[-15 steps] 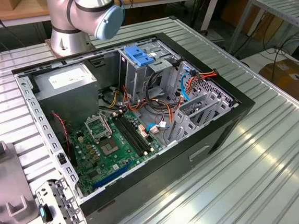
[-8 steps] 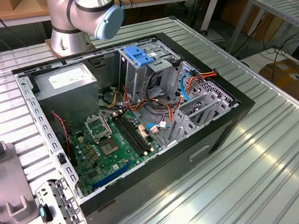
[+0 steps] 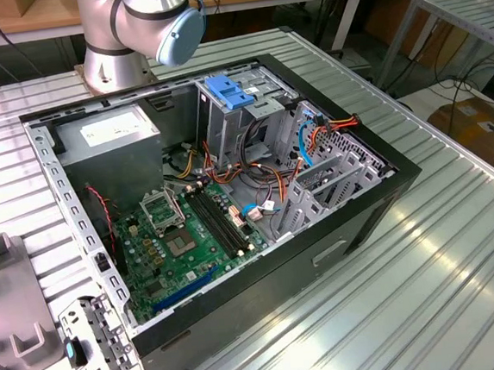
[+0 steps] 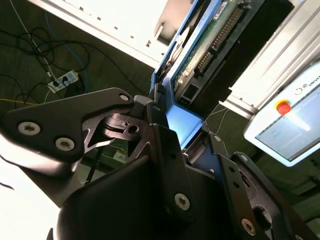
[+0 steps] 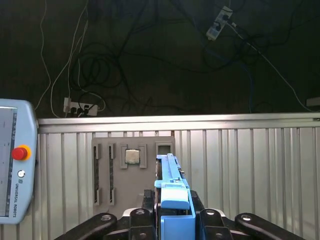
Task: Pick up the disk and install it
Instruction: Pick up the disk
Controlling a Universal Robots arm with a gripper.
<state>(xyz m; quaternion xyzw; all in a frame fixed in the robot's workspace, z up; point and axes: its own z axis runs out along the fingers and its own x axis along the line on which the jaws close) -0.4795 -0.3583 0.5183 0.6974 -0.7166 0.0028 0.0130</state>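
A: Disk (image 5: 172,194) status?
B: Clamped tight between the fingers (image 4: 162,140), held above the worktop (image 5: 250,170), away from the computer case (image 3: 237,268).
A: Installed?
B: No. 1 step done, the pickup; fitting it into the case remains.

Bright overhead light falls on the ribbed tabletop (image 3: 443,254) in the exterior view, with white glare along its ridges and soft shadow inside the computer case (image 3: 340,255). In the second wrist view the end effector (image 4: 181,125) is dark against the disk (image 4: 200,50), whose blue rail glows. In the first wrist view the floor (image 5: 150,50) is dim.
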